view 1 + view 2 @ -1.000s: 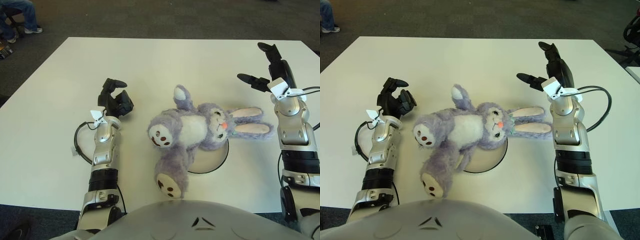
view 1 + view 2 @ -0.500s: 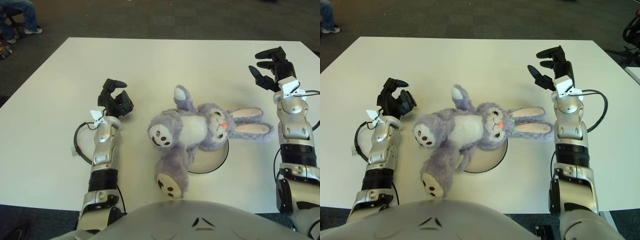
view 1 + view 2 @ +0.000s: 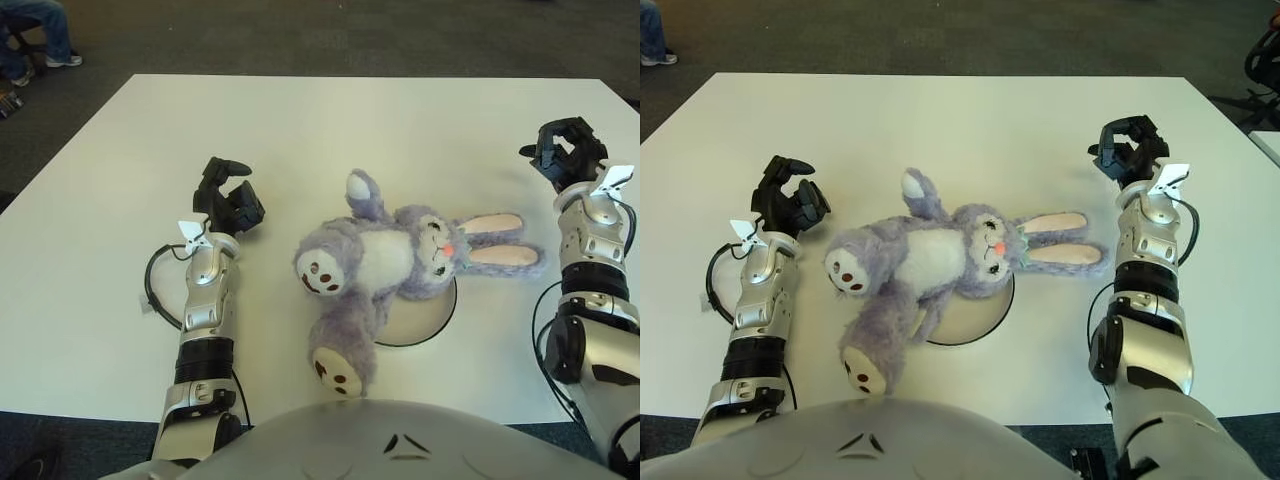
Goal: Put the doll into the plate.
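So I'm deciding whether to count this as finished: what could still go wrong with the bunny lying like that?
The doll lies across the plate but overhangs it: ears, one arm and both legs rest on the table, so it could be judged not fully in. Neither the right hand nor the left hand holds it.

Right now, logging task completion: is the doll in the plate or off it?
In: the doll lies on its back across the plate, legs and ears overhanging. Neither hand touches it.

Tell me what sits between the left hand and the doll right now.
Nothing: in the left eye view only bare white table separates the left hand from the doll, which lies across the plate.
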Robot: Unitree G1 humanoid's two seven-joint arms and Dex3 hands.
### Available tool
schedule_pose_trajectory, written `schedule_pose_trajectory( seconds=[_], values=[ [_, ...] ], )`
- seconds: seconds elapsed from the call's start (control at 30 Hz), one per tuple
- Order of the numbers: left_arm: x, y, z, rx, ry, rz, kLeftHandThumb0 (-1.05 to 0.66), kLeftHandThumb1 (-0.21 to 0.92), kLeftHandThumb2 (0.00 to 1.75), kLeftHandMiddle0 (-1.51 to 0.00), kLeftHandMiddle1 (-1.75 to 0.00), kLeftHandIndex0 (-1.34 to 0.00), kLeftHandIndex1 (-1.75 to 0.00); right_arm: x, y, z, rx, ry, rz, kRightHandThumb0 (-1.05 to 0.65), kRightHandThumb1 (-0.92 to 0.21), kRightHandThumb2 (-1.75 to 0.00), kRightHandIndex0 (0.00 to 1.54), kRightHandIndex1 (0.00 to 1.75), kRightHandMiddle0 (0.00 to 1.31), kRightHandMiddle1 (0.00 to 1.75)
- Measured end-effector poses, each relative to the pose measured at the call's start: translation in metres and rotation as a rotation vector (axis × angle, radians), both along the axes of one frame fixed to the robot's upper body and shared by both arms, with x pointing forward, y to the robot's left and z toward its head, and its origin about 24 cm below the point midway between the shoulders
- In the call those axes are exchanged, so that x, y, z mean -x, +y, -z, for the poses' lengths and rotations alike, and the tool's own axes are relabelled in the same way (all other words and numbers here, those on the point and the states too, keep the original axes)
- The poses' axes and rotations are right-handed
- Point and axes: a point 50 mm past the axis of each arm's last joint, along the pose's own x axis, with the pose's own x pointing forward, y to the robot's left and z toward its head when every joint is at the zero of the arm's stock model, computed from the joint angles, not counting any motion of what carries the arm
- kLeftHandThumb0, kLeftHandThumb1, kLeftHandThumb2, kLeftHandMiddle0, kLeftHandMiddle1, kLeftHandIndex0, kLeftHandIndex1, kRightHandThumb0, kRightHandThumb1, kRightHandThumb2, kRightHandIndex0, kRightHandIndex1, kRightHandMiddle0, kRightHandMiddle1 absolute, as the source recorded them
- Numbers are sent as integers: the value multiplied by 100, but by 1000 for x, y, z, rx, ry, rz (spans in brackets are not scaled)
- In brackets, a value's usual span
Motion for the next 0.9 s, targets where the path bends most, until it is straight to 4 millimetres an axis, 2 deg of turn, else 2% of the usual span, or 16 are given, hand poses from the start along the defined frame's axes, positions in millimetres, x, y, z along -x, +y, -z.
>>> schedule_pose_trajectory(
  seconds=[0.13,0.27,0.6,0.9],
  values=[
    [0,1,0,-2,0,-2,-44,45,115,-110,-175,-51,-175,-2,-2,1,-28,-10,17,0,0,-160,90,153,65,175],
    [0,2,0,-6,0,-5,-44,45,115,-110,-175,-51,-175,-1,-2,6,-36,1,36,0,7,-170,95,160,68,175],
    [1,5,0,-4,4,-12,-44,45,115,-110,-175,-51,-175,0,2,17,-68,20,59,0,9,-175,94,165,69,175],
    [1,4,-1,-4,-6,-9,-44,45,114,-110,-175,-50,-175,1,17,38,-103,76,10,0,9,-175,94,165,69,175]
  ],
)
